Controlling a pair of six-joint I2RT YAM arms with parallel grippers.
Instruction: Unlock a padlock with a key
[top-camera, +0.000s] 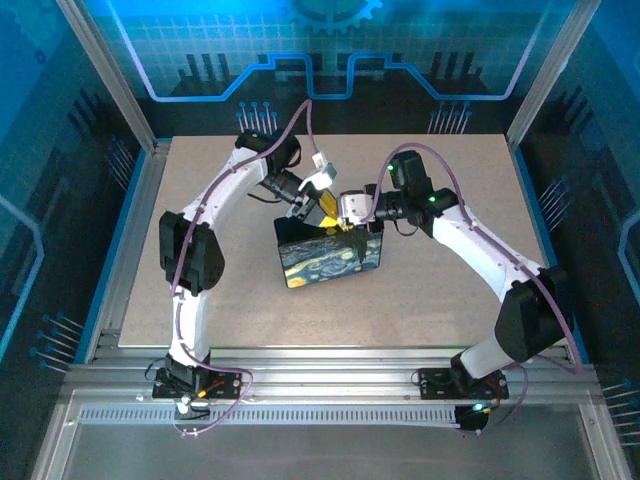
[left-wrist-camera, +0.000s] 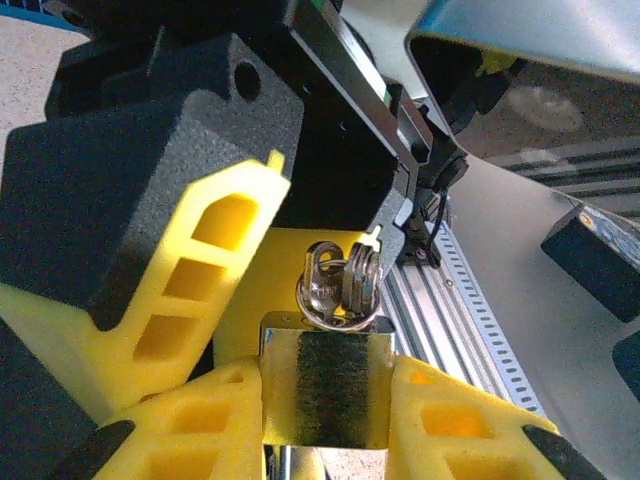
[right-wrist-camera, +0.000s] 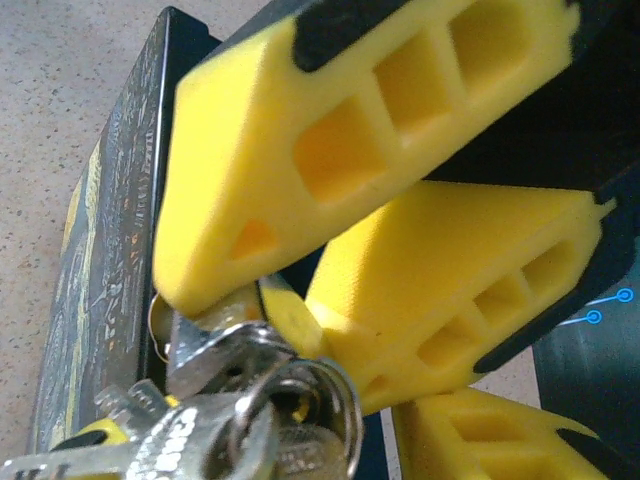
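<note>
Left hand clamps the padlock; right hand's hold on keys unclear.

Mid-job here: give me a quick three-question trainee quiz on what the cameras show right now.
1. True or false: the left gripper is shut on the padlock.
2. In the left wrist view, what sits right above the padlock? A) a key ring with keys B) a screwdriver C) a blue cap
3. Name the dark printed thing sitting on the table.
Key: 1 true; 2 A; 3 the tin box with the starry-night print.
</note>
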